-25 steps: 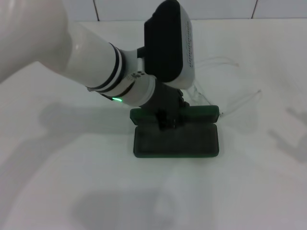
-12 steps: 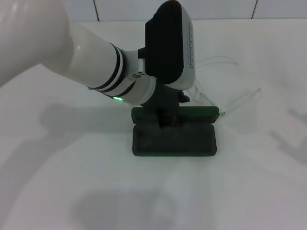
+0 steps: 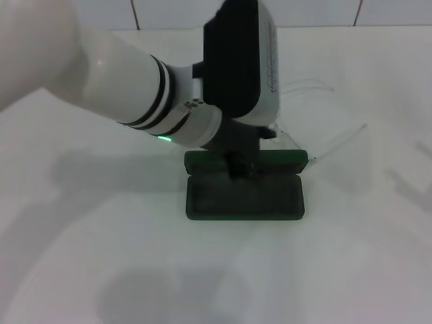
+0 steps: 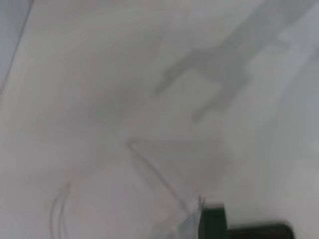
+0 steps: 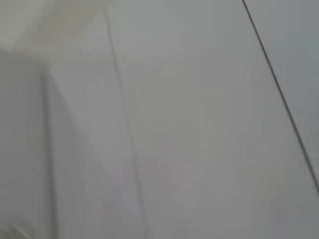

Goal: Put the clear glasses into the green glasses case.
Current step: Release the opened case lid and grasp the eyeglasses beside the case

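Head view: left end effector (image 3: pixel 241 166) over open green glasses case (image 3: pixel 244 200).

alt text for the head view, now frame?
The left gripper, on a white arm reaching in from the left, is down at the rear edge of the green glasses case, which lies open on the white table. The clear glasses lie on the table just behind the case, temple arms spread. The right arm is not visible.

Head high; left wrist close, downward; right wrist facing the wall.
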Motion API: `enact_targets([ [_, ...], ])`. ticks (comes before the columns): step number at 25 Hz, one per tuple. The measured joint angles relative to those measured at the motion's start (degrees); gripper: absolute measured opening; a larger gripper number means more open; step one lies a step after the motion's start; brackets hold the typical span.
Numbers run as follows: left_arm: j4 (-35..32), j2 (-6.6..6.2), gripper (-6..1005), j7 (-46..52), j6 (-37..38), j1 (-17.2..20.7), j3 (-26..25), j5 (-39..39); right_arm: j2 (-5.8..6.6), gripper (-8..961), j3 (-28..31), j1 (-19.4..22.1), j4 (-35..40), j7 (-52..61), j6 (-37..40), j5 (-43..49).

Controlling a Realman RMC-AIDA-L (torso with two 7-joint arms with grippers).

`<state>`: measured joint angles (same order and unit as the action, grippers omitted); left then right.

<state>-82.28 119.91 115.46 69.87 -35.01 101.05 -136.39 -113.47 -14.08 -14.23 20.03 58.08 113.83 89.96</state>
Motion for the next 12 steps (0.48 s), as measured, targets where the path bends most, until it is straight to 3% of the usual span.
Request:
enact_targets([
  [4, -13.7, 0.0, 497, 3.2, 2.7, 6.0, 0.2, 1.4, 0.07, 787, -3.7, -3.1, 2.7, 1.4, -11.5, 3.2],
  [7, -22.5, 0.0, 496, 4.5, 2.8, 10.7, -1.7, 5.5, -0.34, 785, -10.0, -5.8, 8.6, 9.9, -15.8, 5.0],
  [9, -25.9, -0.05, 495, 4.6, 2.8, 13.4, -4.1, 10.7, -0.82, 784, -14.4, -6.6, 13.2, 14.6, -18.4, 5.7],
  [11, -25.9, -0.05, 494, 4.6, 2.8, 13.4, -4.1, 10.7, -1.15, 783, -20.4, -7.3, 18.7, 19.8, -22.9, 7.3],
  [12, -26.8, -0.28, 494, 2.9, 3.9, 16.3, -9.9, 21.8, -1.22, 770, -23.0, -7.6, 21.1, 22.3, -25.1, 8.3],
])
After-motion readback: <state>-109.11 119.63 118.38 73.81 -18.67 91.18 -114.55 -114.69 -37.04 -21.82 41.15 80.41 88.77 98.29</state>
